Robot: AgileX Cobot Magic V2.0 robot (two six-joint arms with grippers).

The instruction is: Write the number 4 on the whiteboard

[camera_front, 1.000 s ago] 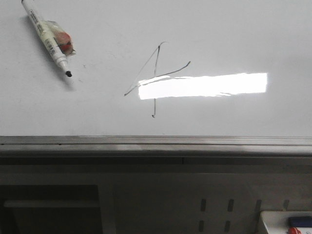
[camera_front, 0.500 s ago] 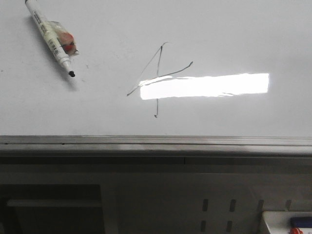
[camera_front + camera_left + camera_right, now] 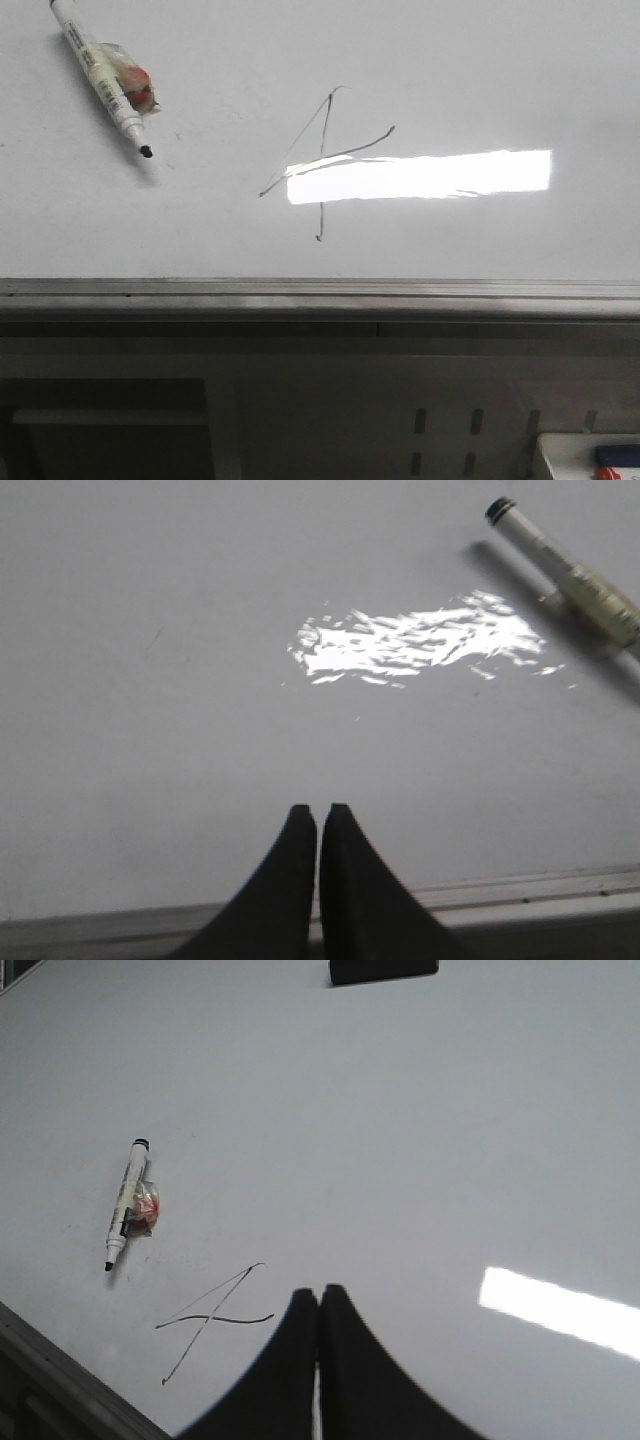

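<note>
Since the marker point(image 3: 104, 78) has barely shifted, lying capless well left of the finished number 4 point(image 3: 322, 160) mid-whiteboard point(image 3: 500, 70), I judge writing done; both my grippers point(image 3: 318, 818) point(image 3: 319, 1300) are closed, empty.

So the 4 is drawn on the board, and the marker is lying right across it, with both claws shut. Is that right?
Not quite. The marker lies apart from the 4, off to its left on the board, as the front view shows. Both the left claw and right claw are indeed shut.
</note>
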